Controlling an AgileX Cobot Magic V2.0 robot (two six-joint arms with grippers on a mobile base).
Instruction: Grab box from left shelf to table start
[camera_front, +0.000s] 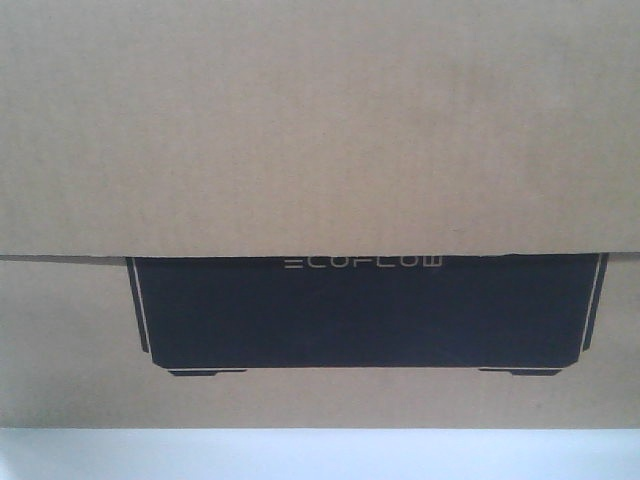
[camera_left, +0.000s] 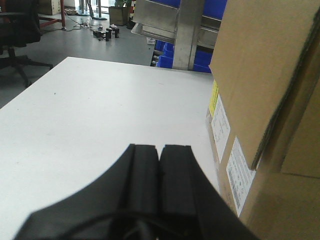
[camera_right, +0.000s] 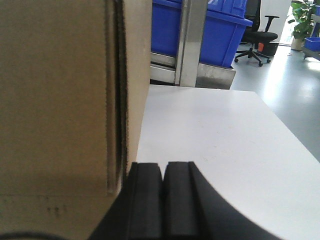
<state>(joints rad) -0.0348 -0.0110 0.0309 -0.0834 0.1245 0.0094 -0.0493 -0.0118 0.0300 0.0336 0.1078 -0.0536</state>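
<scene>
The brown cardboard box (camera_front: 320, 130) with a black ECOFLOW panel fills the front view and stands on the white table (camera_front: 320, 455). In the left wrist view the box (camera_left: 260, 75) is at the right, with white labels on its side. My left gripper (camera_left: 161, 147) is shut and empty, just left of the box over the table (camera_left: 100, 115). In the right wrist view the box (camera_right: 60, 95) fills the left. My right gripper (camera_right: 163, 165) is shut and empty, right beside the box's side, over the table (camera_right: 220, 135). The left shelf's steel rail (camera_right: 200, 75) stands behind the table.
Blue plastic bins (camera_right: 220, 30) sit on the shelf behind the table, also seen in the left wrist view (camera_left: 172, 55). A steel upright (camera_left: 187, 32) stands at the table's far edge. Office chairs (camera_left: 17, 35) (camera_right: 260, 35) stand on the grey floor on both sides.
</scene>
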